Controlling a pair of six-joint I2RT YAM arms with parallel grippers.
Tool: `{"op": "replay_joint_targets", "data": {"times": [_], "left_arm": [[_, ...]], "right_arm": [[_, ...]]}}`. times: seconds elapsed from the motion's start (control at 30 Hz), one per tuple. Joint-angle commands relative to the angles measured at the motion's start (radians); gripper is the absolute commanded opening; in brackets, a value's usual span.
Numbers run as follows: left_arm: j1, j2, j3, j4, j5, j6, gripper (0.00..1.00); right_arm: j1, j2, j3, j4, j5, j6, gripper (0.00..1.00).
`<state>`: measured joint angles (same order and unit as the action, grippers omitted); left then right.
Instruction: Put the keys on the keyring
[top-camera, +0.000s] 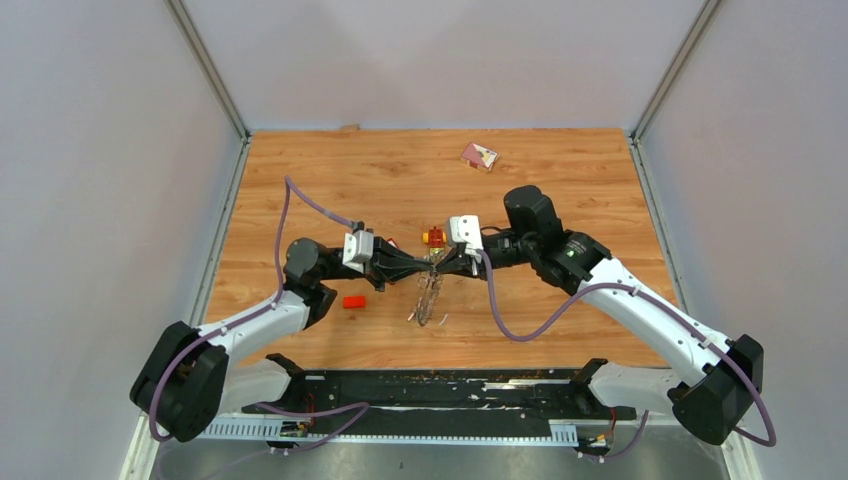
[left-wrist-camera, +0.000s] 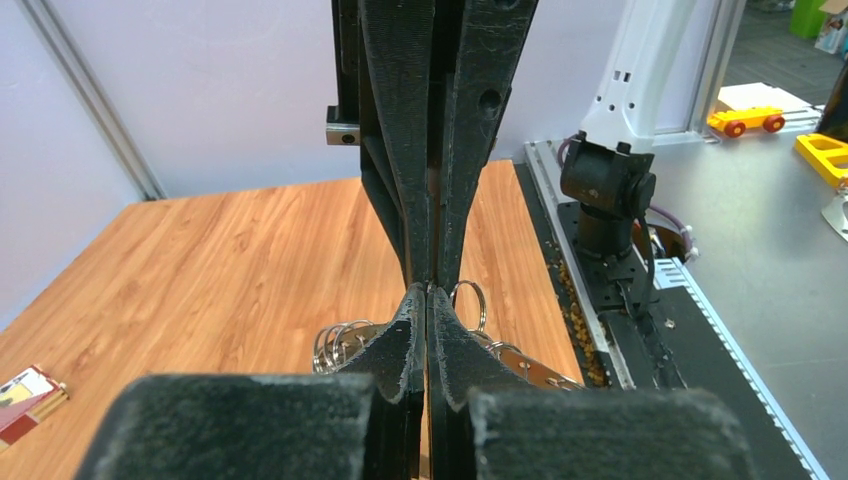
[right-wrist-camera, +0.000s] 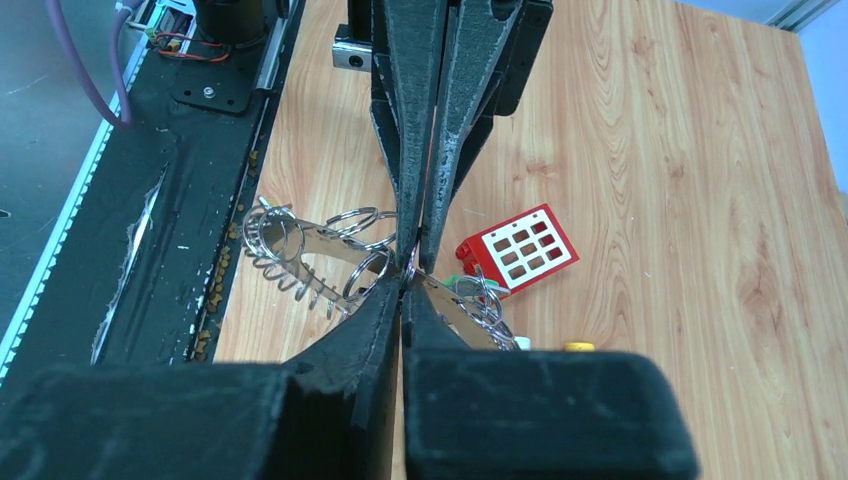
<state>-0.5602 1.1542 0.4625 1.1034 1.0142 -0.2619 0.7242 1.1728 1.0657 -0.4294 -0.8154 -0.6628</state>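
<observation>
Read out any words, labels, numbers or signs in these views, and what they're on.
No text can be read.
Pink-and-white packet at the far side: its markings are too small to read.
Red brick: only a white grid, no letters.

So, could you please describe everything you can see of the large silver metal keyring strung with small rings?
The large silver metal keyring is a thin shiny loop threaded with many small split rings. It hangs over the wooden table, pinched at one edge by the shut left gripper and right gripper.
</observation>
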Motion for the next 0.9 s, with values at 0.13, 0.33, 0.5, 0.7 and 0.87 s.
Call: {"op": "replay_joint_targets", "data": {"times": [0.13,0.33,0.5,0.7,0.87], "left_arm": [[-0.001,-0.038,-0.001,0.003,-0.012,0.090,0.00],[-0.001,-0.054,0.012,-0.106,0.018,0.172,0.00],[-0.001,-0.069,0.106,-0.455,0.049,0.413,0.10],[-0.019,-0.055,0.260,-0.952,0.025,0.752,0.29],[-0.033,-0.044,0.274,-0.987,0.016,0.778,0.30]], "right_arm": [[0.007,-0.009,0.008,0.057,0.022,0.047,0.00],[0.006,-0.008,0.036,-0.015,0.041,-0.021,0.00],[0.023,0.037,0.101,-0.148,0.082,-0.087,0.00],[0.071,0.085,0.171,-0.255,0.193,-0.124,0.00],[0.090,0.103,0.208,-0.288,0.233,-0.123,0.00]]}}
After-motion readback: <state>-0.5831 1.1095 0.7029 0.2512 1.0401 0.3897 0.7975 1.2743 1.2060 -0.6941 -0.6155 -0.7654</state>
